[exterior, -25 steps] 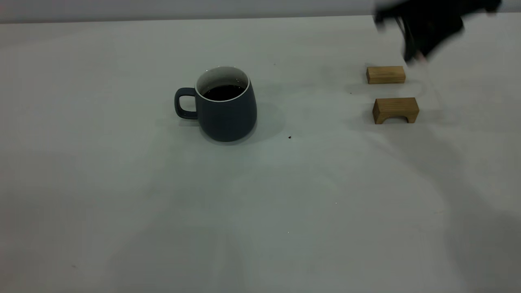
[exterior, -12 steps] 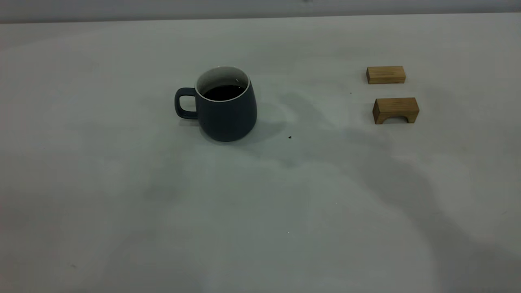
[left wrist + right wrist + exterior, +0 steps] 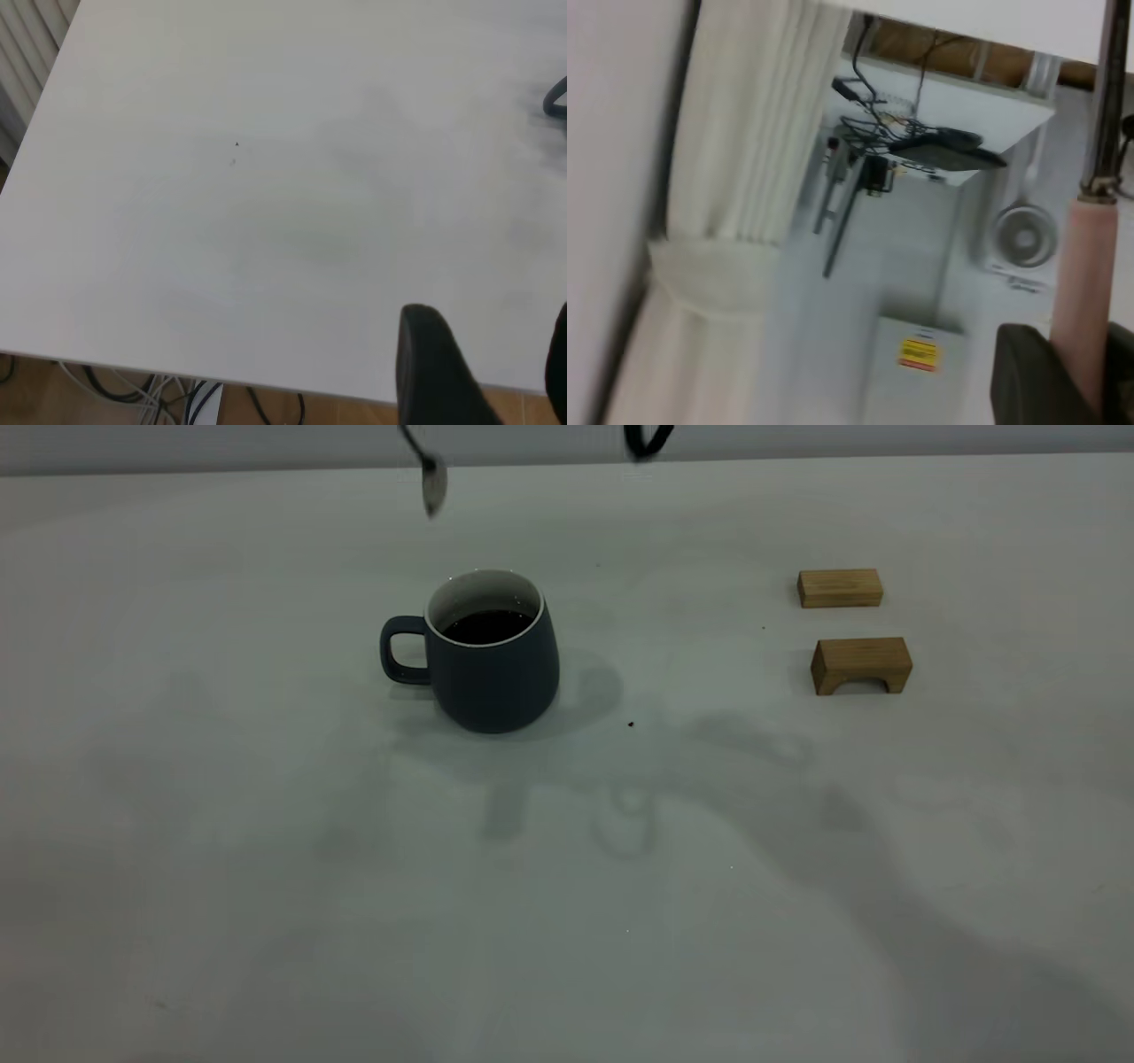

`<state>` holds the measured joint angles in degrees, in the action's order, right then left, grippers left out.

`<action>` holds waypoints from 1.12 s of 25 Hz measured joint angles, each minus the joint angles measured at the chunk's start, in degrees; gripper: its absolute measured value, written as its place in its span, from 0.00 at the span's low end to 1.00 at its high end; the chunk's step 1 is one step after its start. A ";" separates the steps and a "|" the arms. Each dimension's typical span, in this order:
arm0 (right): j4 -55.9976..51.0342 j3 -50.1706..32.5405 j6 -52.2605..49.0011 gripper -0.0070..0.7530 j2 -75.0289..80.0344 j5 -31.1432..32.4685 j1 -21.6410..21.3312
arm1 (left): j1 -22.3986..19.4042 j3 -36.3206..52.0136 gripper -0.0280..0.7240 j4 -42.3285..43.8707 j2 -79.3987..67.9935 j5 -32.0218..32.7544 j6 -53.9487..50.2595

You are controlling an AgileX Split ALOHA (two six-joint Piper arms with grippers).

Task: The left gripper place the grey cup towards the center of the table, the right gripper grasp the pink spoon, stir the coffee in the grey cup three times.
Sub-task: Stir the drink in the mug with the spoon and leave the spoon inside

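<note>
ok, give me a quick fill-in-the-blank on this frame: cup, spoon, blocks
1. The grey cup stands upright on the table with its handle on the exterior view's ____ side.
2. The liquid in the cup is dark ____.
3. The pink spoon is clamped in the ____ hand, its bowl hanging above the cup.
4. ____ wooden blocks sit on the table apart from the cup.

Missing words: left; coffee; right; Two

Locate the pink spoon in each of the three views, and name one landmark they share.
Exterior view: only the metal bowl and neck of the pink spoon show, hanging at the top edge above and behind the grey cup.
Left wrist view: not in it.
Right wrist view: its pink handle is clamped in the right gripper, metal neck pointing away.
Shared landmark: the table, its surface showing in all three.
</note>
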<state>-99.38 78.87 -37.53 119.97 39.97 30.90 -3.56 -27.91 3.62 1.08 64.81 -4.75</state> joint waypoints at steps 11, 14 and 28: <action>-1.51 7.95 -1.15 0.19 13.92 1.80 -3.64 | 0.00 0.00 0.55 0.00 0.00 0.00 0.00; -1.51 8.09 -1.21 0.19 17.20 1.92 -4.51 | 0.00 0.00 0.55 0.00 0.00 0.00 0.00; 2.58 14.98 -2.42 0.19 25.05 11.30 -8.34 | 0.00 0.00 0.55 0.00 0.00 0.00 0.00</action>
<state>-96.80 93.85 -39.95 145.02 51.28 22.56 -3.56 -27.91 3.62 1.08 64.81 -4.75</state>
